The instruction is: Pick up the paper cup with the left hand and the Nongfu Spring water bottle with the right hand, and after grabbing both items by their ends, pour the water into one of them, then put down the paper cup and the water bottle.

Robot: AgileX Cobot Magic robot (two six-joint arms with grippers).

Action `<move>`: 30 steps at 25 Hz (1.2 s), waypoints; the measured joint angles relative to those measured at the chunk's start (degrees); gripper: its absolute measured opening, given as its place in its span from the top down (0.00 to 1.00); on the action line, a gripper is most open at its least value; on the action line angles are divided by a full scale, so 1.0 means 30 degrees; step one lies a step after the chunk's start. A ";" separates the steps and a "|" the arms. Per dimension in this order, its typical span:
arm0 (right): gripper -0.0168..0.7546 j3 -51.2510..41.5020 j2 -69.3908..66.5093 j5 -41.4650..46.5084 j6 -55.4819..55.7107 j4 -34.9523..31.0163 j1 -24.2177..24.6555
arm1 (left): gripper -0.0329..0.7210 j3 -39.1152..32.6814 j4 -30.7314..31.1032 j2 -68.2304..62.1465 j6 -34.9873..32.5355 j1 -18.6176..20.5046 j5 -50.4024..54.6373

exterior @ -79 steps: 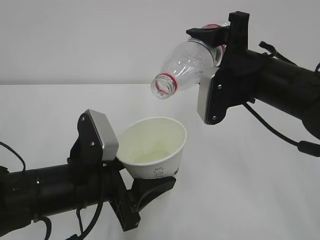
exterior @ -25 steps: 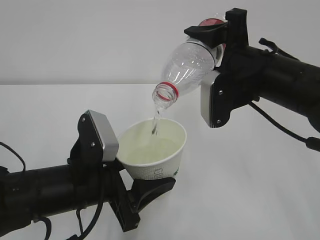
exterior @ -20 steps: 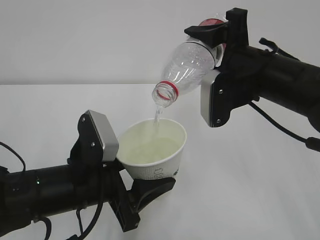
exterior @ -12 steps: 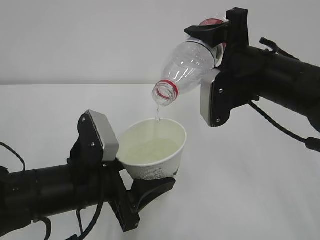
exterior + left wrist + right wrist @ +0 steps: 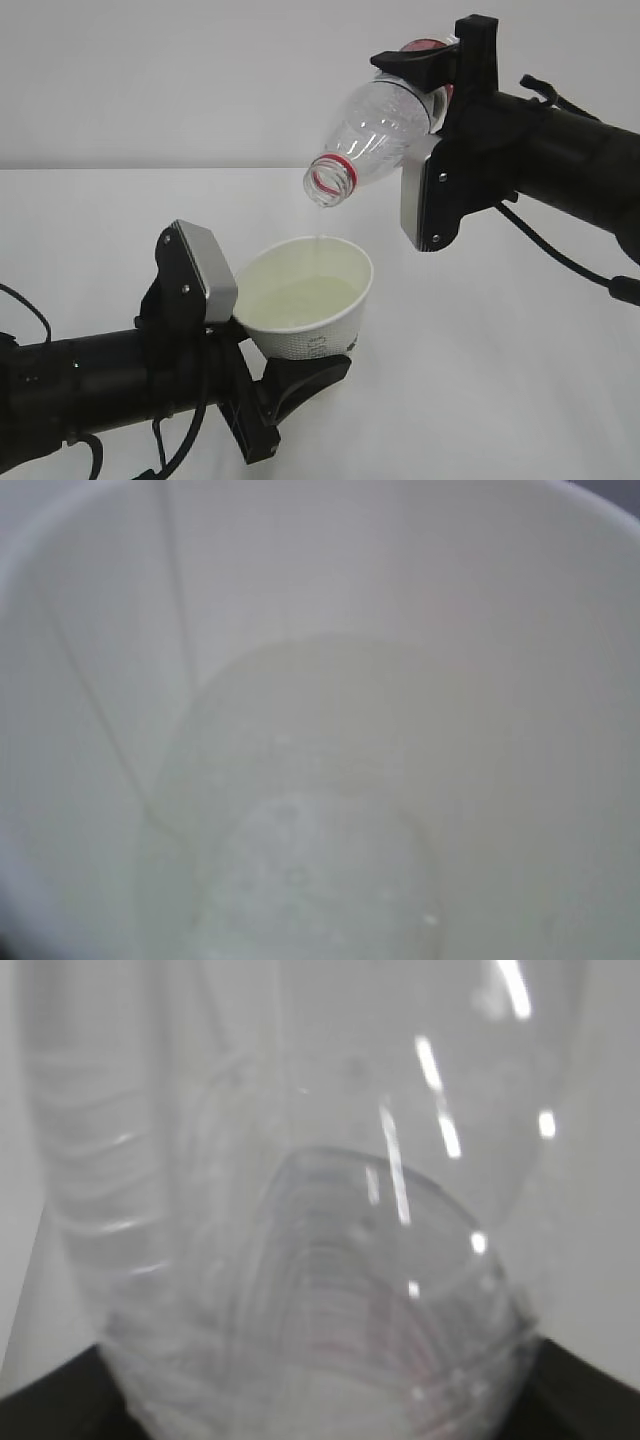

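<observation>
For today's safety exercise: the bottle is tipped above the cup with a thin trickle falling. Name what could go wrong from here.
1. The Nongfu Spring water bottle mouth hangs well above the paper cup, so the thin trickle of water could drift and miss the rim.
2. The left hand grips the cup only near its base; the water-filled cup might tilt or slip.
3. The right hand holds the bottle by its far end, so it could swing.

A plain white tabletop (image 5: 500, 400) is seen below. It is backed by a bare, evenly lit pale grey wall (image 5: 200, 80).
</observation>
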State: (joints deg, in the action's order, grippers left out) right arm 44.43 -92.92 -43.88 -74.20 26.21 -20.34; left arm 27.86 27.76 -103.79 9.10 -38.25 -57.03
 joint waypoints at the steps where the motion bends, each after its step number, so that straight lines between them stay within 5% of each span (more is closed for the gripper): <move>1: 0.31 0.0000 0.0000 0.0000 0.0032 0.0000 0.0000 | 0.30 0.0000 0.0000 0.0000 0.0000 0.0000 0.0000; 30: 0.31 0.0000 0.0000 0.0000 -0.0661 0.0008 0.0000 | 0.30 0.0000 0.0000 0.0000 0.0000 0.0000 0.0000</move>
State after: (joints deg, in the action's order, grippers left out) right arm 44.43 -92.92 -43.88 -76.18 26.23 -20.34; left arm 27.86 27.76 -103.79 9.10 -38.25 -57.03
